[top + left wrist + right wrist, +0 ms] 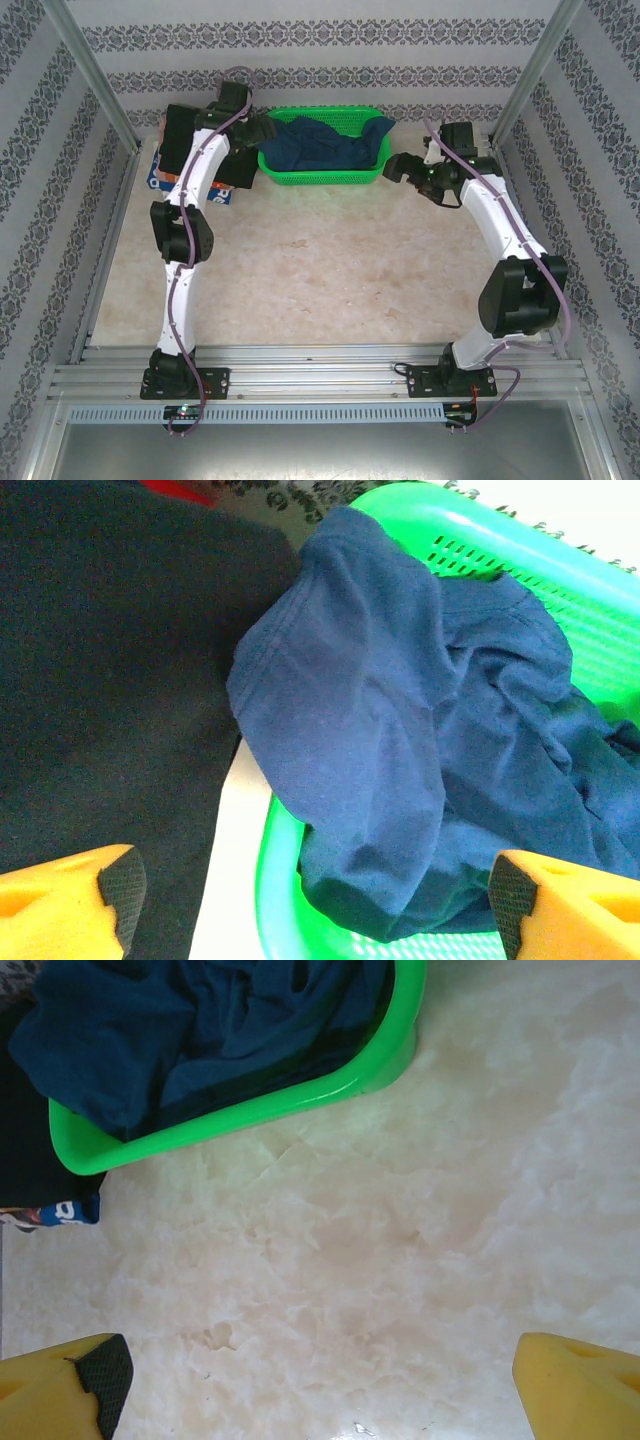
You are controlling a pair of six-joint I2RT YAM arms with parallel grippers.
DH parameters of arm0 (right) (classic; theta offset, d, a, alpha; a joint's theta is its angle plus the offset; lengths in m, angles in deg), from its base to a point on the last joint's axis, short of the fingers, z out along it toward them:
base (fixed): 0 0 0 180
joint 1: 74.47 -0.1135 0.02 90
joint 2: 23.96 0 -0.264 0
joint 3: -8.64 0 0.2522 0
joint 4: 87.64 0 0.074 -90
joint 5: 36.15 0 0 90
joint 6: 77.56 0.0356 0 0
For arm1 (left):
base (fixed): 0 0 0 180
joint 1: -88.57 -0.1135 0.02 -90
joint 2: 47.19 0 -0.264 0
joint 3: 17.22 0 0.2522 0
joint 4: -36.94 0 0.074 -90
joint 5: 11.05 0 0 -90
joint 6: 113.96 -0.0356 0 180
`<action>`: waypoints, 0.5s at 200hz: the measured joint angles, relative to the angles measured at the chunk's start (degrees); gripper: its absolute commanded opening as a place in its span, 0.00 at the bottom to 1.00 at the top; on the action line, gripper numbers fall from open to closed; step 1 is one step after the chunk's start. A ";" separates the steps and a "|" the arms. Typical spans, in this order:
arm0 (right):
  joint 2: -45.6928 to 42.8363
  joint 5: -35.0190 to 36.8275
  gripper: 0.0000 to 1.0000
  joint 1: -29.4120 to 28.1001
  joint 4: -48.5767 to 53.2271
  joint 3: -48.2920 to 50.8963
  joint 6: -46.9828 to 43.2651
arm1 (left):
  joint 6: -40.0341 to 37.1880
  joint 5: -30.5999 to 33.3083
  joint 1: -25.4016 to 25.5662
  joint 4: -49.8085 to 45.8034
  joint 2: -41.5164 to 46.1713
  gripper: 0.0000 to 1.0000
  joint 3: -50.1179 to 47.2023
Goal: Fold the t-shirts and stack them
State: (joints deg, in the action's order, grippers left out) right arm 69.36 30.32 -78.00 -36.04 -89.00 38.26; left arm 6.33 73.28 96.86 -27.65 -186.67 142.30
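Judged the step in hand to be lifting the crumpled navy blue cloth t-shirt [400,730] out of the green plastic mesh basket [268,880] at the far edge of the pale marbled worktop [320,270]. Found that shirt heaped inside the basket, one fold draped over the left rim and touching the flat black cloth t-shirt [100,680] just beside it, toward the far left corner. Noted a multicoloured printed t-shirt [60,1212] peeking out at the black one's near edge, apparently beneath it.

Called, for a clean pick, for a pinch on the draped fold or its stitched hem, above the rim, taking cloth alone and no mesh. Called also for keeping the left pad off the black shirt, to avoid dragging the stack. Seemed best followed by a straight rise clear of the rim, then a carry toward the open middle of the worktop for spreading.

Saw the left end effector [315,895] low over the basket's left end, arm stretched far forward, yellow fingers [60,905] set well apart, straddling black shirt and rim, gripping nothing. Saw the right end effector [392,168] just off the basket's right end, elbow bent out toward the right edge, pointing leftward, fingers wide apart over bare worktop, empty.
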 measured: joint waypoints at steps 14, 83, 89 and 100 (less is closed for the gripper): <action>0.85 -0.35 0.98 -0.11 -0.31 0.00 -0.02 | 0.87 0.13 -0.02 0.02 -0.81 0.88 0.00; 4.57 -1.66 0.98 -0.11 -1.05 0.02 0.00 | 4.52 0.09 0.00 1.97 -3.74 0.82 0.28; 4.57 -1.66 0.98 -0.11 -1.18 0.02 0.00 | 4.83 0.04 0.00 2.67 -4.22 0.81 0.33; 4.57 -1.68 0.98 -0.11 -1.42 0.02 0.00 | 5.22 -0.17 0.00 4.02 -5.01 0.79 0.37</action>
State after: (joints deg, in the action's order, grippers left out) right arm 73.92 28.64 -78.11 -37.46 -88.97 38.26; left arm 11.55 73.11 96.86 -23.63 -191.68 142.67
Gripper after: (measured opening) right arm 0.979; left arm 0.809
